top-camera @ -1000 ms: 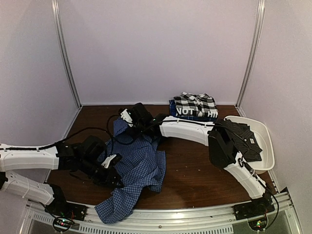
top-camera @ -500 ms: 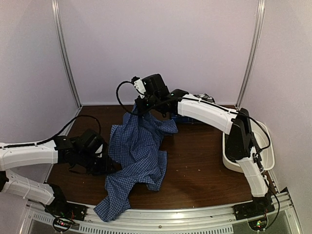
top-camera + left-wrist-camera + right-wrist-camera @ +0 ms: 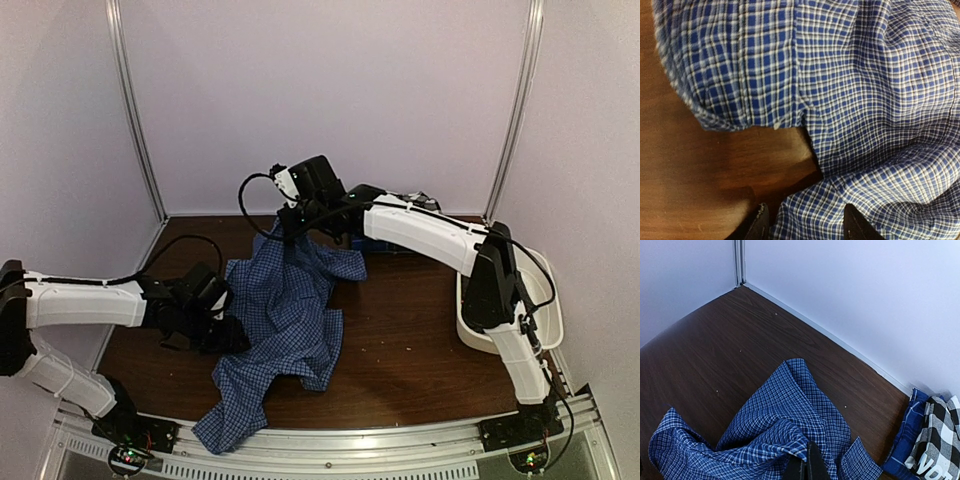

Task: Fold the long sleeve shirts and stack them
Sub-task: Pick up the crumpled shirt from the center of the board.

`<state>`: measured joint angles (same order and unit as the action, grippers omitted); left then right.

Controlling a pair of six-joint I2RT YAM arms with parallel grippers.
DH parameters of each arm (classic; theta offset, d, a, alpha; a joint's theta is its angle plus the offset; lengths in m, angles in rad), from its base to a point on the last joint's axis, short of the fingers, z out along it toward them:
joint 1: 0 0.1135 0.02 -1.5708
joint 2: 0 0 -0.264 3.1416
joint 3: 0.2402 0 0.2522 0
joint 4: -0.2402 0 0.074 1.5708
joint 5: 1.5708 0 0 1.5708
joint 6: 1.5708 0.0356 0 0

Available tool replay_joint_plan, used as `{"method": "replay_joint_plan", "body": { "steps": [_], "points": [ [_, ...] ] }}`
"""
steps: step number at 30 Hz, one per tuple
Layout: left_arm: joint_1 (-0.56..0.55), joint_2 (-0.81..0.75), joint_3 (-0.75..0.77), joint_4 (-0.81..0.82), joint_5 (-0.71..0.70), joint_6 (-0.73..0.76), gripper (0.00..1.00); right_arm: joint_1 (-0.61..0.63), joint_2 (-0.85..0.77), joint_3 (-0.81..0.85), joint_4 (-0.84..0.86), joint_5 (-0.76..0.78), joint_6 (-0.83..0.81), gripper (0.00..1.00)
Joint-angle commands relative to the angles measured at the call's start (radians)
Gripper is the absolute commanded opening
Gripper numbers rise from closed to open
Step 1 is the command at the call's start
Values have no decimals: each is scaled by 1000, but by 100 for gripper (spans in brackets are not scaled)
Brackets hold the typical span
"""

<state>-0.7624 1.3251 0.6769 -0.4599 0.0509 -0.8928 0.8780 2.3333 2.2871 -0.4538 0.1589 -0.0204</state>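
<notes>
The blue-and-white fine-check shirt (image 3: 285,320) lies crumpled on the brown table, one edge pulled up toward the back. My right gripper (image 3: 290,232) hangs above the table, shut on that raised edge (image 3: 790,440). My left gripper (image 3: 235,335) sits low at the shirt's left side. Its jaws stand open, with a fold of checked cloth (image 3: 810,215) lying between the fingertips (image 3: 760,225). Two folded shirts are stacked at the back: a black-and-white large-check one (image 3: 940,430) on top of a dark blue one (image 3: 910,435).
A white plastic tub (image 3: 552,300) stands at the right edge, partly behind the right arm. White walls with metal corner posts (image 3: 135,110) close in the back and sides. Bare wood (image 3: 400,340) shows right of the shirt.
The right gripper has risen from the table toward the back, lifting the shirt's edge. The left gripper has opened and shifted toward the back along the shirt's side.
</notes>
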Motion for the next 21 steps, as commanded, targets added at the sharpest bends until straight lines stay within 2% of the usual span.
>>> {"method": "replay_joint_plan", "body": {
  "steps": [1,14,17,21],
  "points": [
    [33,47,47,86,48,64,52,-6,-78,-14,-6,22,16,0],
    [39,203,75,200,44,47,47,-10,-124,-44,-6,27,19,0],
    [38,248,84,245,55,33,42,-9,-130,-46,-10,28,19,0],
    [38,282,93,281,22,14,28,-9,-151,-60,-12,34,20,0]
  ]
}}
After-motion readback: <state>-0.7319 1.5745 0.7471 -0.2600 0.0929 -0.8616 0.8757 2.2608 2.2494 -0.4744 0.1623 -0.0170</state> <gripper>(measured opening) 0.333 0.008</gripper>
